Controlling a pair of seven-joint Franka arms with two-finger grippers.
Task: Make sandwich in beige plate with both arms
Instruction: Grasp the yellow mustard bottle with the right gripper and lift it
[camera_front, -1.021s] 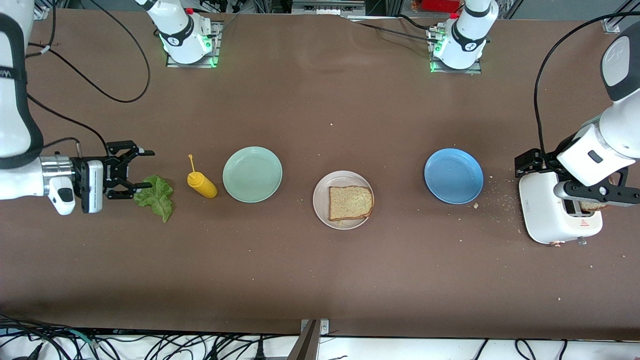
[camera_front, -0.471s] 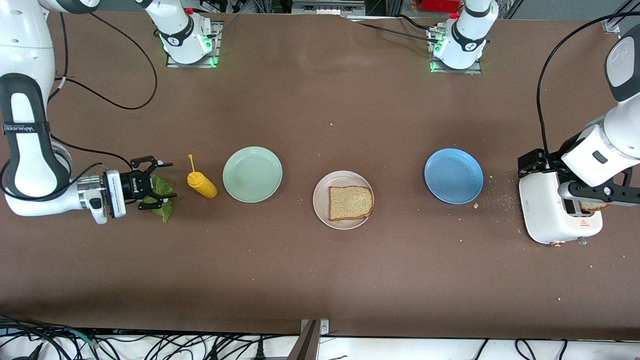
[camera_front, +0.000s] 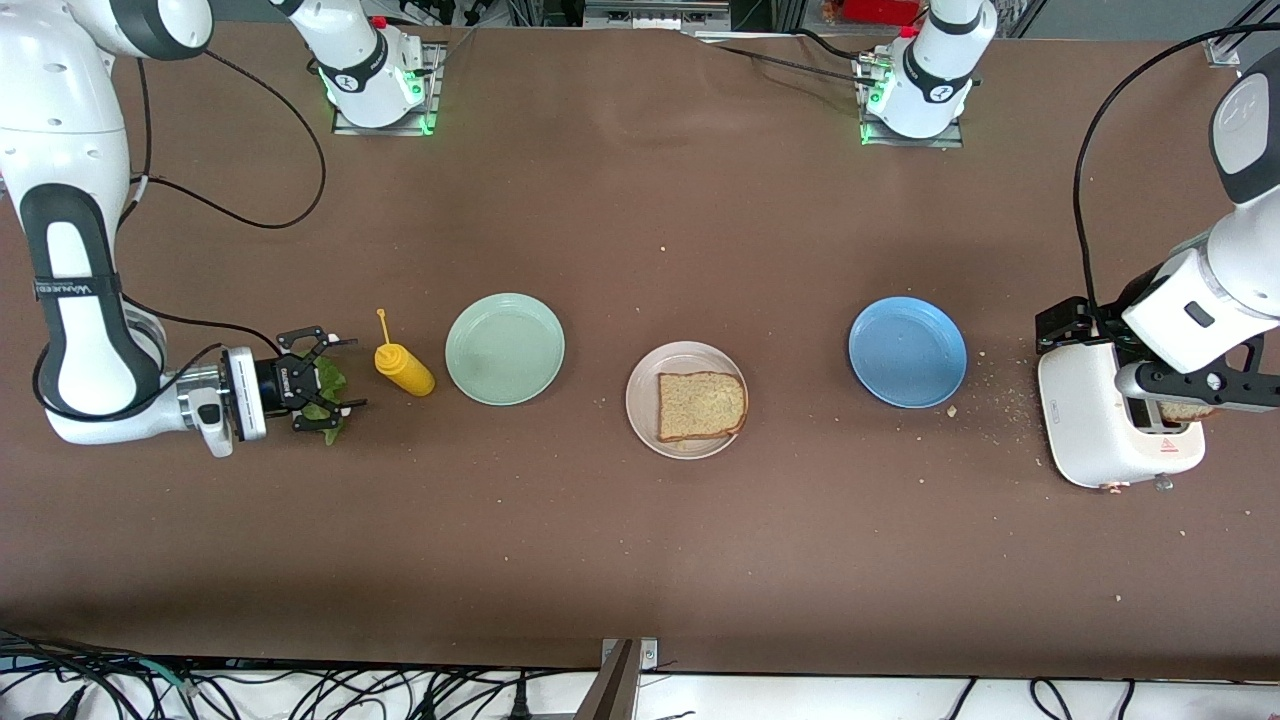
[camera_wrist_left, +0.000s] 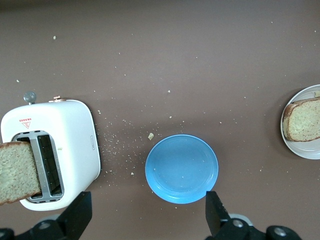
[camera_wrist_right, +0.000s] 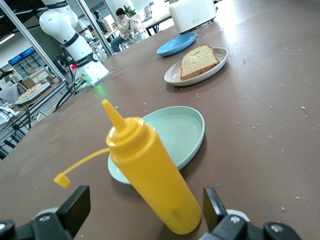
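Brown matte table (camera_front: 640, 560) with crumbs sprinkled over it, thickest between the blue plate (camera_front: 907, 351) and the white toaster (camera_front: 1100, 425). Cables run along the edge closest to the front camera. The right wrist view catches some room: glass partitions, shelving, a person sitting well off.

The beige plate (camera_front: 686, 400) sits about mid-table with one bread slice (camera_front: 702, 405) lying flat on it. From that plate, the mint-green plate (camera_front: 505, 348) is at roughly 10 o'clock in the front view and the blue one at about 2 o'clock. A yellow squeeze bottle (camera_front: 404, 368) stands upright just beside the mint plate, toward the right arm's end.

Right gripper (camera_front: 325, 384) is above the lettuce leaf (camera_front: 328, 383), fingers spread wide and pointing toward the yellow bottle, not clamped. In its wrist view the bottle fills the foreground.

Left gripper (camera_wrist_left: 147, 220) is up over the toaster end, fingers apart and holding nothing. A second bread slice (camera_wrist_left: 17, 171) sticks out of a toaster slot.
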